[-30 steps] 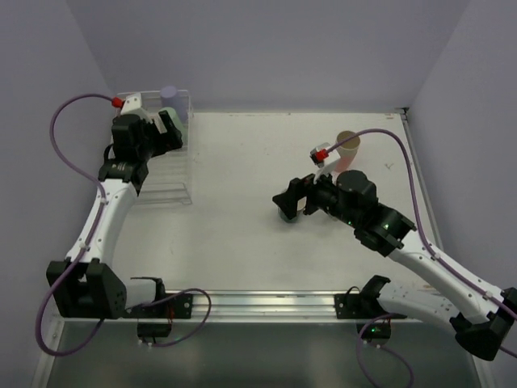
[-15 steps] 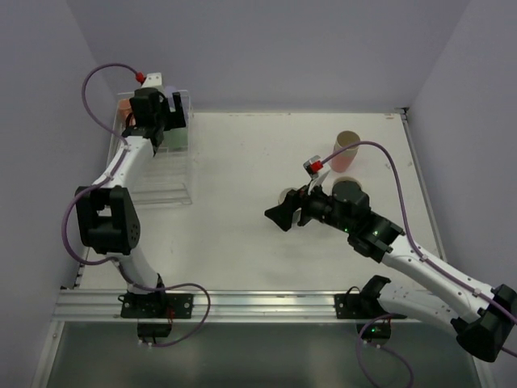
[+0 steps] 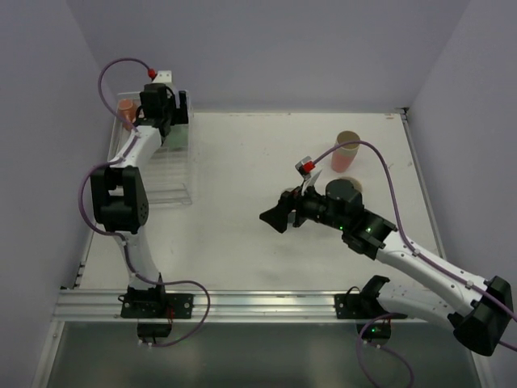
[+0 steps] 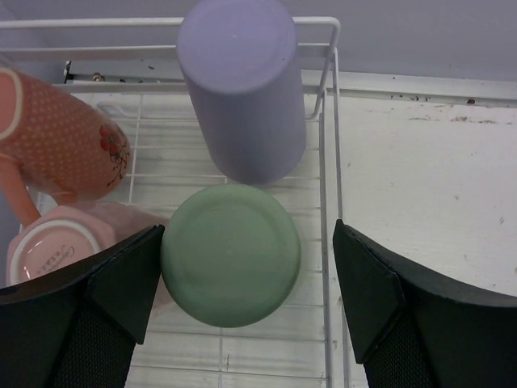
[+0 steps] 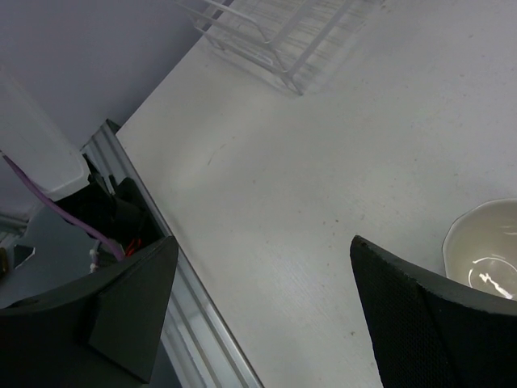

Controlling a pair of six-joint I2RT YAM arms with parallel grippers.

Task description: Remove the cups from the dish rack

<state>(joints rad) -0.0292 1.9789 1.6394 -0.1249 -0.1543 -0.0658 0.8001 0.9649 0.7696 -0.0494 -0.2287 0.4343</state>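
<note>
Four cups are showing in the dish rack point(image 3: 170, 179), which is sitting at the far left corner of the bench point(image 3: 242, 153), close against the left wall. They are one purple tumbler point(image 4: 241, 85), one green tumbler point(image 4: 230, 255), one dotted salmon mug point(image 4: 56, 137) and one pale pink cup point(image 4: 48, 250). Both tumblers are standing upside down. The purple one is filling the rack's far right corner and the green one is just near of it, right beside the rack's right-hand wire edge. The salmon mug is lying tilted to the left of them, with the pale pink cup near of it.

The left end effector point(image 4: 249, 236) is hovering over the green tumbler with its fingers point(image 4: 121, 283) spread to either side. The left one is just beside the tumbler's wall, and the right one is standing apart from it, over the wire edge.

Three more cups are resting on the bench at the right. One beige and pink tumbler point(image 3: 342, 162) is at the far right, with another cup near of it, partly hidden by the right arm. One cream mug point(image 5: 485, 250) is just beside the right end effector point(image 5: 262, 242).

That end effector is spread wide, gripping nothing, over bare bench. A broad open stretch is lying between it and the rack, running down to the metal rail point(image 3: 258, 303) along the near edge.
</note>
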